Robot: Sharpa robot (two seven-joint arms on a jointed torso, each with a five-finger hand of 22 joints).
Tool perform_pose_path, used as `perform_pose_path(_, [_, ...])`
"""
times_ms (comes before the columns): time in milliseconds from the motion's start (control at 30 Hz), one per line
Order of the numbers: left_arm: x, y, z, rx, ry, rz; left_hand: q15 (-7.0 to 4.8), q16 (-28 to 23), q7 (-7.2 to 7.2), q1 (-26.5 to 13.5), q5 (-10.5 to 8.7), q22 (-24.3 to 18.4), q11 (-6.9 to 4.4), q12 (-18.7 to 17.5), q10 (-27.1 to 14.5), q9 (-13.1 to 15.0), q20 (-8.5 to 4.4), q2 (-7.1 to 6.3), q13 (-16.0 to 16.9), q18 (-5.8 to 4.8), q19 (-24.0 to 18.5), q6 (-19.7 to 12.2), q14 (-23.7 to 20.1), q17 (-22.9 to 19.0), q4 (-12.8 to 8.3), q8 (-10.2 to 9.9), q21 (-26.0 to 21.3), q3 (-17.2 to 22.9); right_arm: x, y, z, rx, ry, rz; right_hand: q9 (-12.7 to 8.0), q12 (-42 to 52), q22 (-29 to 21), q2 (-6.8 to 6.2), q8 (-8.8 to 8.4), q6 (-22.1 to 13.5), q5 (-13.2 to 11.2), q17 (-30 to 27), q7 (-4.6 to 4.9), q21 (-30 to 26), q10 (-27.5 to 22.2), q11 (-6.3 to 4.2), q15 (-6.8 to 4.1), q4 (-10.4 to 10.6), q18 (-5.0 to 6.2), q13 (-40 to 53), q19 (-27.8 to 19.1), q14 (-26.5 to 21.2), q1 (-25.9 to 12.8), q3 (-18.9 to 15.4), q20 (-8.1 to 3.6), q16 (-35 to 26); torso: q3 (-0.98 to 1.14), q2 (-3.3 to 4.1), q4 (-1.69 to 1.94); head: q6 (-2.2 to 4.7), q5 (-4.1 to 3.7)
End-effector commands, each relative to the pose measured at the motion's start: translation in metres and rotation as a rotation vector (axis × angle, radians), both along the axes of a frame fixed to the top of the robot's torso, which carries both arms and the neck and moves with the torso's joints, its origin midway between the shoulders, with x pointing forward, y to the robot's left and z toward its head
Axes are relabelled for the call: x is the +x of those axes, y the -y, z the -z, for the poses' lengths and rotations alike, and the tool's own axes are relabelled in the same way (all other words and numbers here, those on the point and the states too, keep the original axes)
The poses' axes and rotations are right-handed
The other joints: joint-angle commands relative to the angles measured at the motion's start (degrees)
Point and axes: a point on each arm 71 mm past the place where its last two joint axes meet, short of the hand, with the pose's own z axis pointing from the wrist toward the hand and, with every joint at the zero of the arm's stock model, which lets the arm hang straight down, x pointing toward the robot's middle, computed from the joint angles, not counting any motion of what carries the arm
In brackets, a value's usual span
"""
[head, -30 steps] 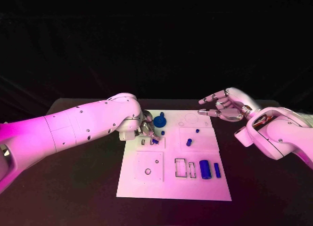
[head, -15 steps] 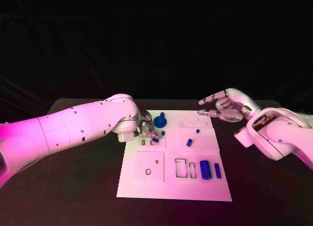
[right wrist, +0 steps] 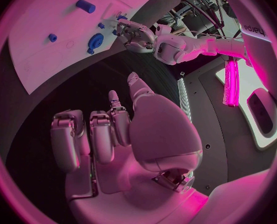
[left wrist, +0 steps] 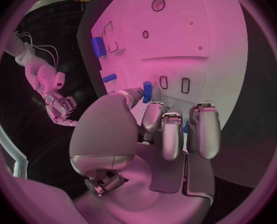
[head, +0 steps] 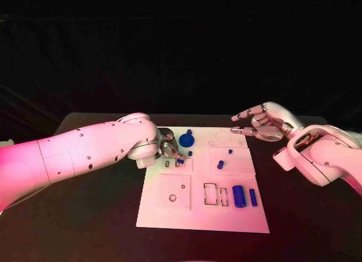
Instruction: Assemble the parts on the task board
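Note:
The white task board (head: 203, 215) lies in the middle of the table. My left hand (head: 169, 148) hovers over the board's far left part and pinches a small blue part (left wrist: 147, 91) between thumb and a finger. That part hangs just above two small rectangular slots (left wrist: 185, 84). On the board lie a round blue part (head: 186, 140), a blue cylinder (head: 238, 196) and a thin blue bar (head: 252, 197). My right hand (head: 259, 124) floats beyond the board's far right corner, fingers apart and holding nothing.
Small blue parts (head: 220, 164) stand near the board's middle, and another (head: 230, 151) sits farther back. Two larger rectangular slots (head: 209, 194) lie beside the cylinder. A raised square plate with a hole (head: 172, 192) is on the board's left. Black table (head: 95, 218) surrounds the board.
My left arm has shifted slightly while its hand stays over the small slots with the blue part. The right hand has barely moved.

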Motion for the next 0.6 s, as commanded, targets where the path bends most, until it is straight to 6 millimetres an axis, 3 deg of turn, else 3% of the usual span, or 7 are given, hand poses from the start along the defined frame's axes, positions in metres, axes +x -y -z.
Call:
perform_pose_path(33, [0.0012,-0.0029,-0.0003,0.032,0.051,-0.011,0.35,0.18,-0.26,-0.54,0.51,3.99,0.06,0.46,0.58,0.03,-0.19,-0.13,0.15,-0.63,1.06,0.39,5.92,15.08,-10.10,0.24,0.47,10.55,-0.0007,-0.0009,0.0004,-0.010,0.005,-0.015,0.08,-0.16,12.45,0.25,0.08,0.16,0.25,14.68,-0.16,-0.33,0.43,0.10,0.33,-0.05,-0.62,8.74,4.60,5.99,0.25,-0.36,0.10,0.03,-0.10,0.04,-0.08,-0.05,0.21])
perform_pose_path(333, [0.0001,-0.0063,0.0031,0.063,0.034,0.007,0.30,0.18,-0.31,-1.90,3.22,4.37,-0.01,0.37,0.76,0.52,-0.24,-0.70,0.09,-0.70,1.26,0.64,5.92,15.08,-10.99,0.44,0.65,11.51,-0.0005,-0.0004,0.0009,-0.009,0.007,-0.012,0.08,-0.16,12.45,0.25,0.08,0.16,0.25,14.68,-0.16,-0.33,0.43,0.10,0.33,-0.05,-0.62,8.74,4.60,5.99,0.25,-0.36,0.10,0.03,-0.11,0.08,-0.11,-0.19,0.30])
perform_pose_path(600, [-0.0006,-0.0065,0.0065,0.091,-0.003,0.039,0.30,0.18,-0.32,-2.23,3.90,4.38,-0.02,0.11,0.68,0.65,-0.26,-0.84,-0.21,-0.70,1.26,0.69,5.92,15.08,-11.23,0.49,0.65,11.60,-0.0007,-0.0008,0.0014,-0.007,0.007,-0.013,0.08,-0.30,12.40,0.26,0.07,0.15,0.31,14.60,-0.15,-0.35,0.37,0.10,0.34,0.05,-0.61,8.66,4.58,5.97,0.14,-0.52,0.10,-0.01,-0.09,0.06,-0.17,-0.27,0.30])
